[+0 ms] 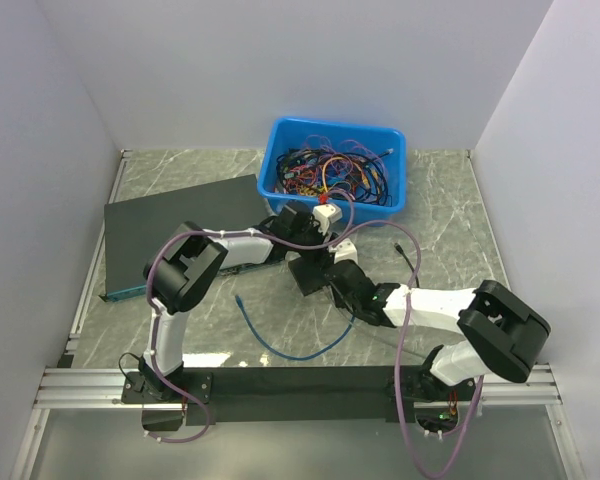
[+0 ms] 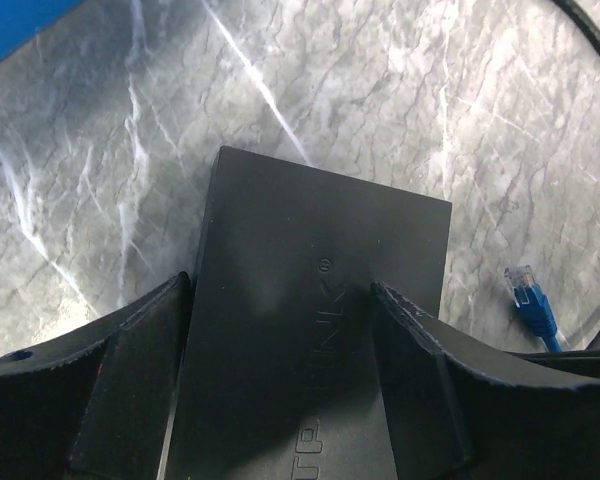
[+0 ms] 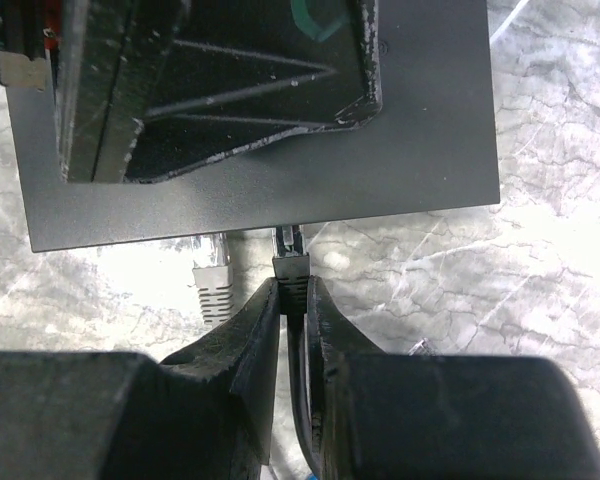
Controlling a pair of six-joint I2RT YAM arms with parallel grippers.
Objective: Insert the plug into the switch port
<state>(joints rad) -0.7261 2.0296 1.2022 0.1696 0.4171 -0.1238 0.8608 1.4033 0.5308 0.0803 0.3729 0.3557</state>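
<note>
1. Found left fingers spread wide over the switch, holding nothing
2. Found right fingers pinched shut on a black connector
3. Had the plug in right fingers, squared to a port

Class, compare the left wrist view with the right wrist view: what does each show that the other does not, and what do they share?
Left wrist only: the blue cable's clear plug lying loose on the table. Right wrist only: the right gripper shut on a black connector at the edge of the small black switch, a grey connector beside it. Both: that switch under the left gripper.
</note>
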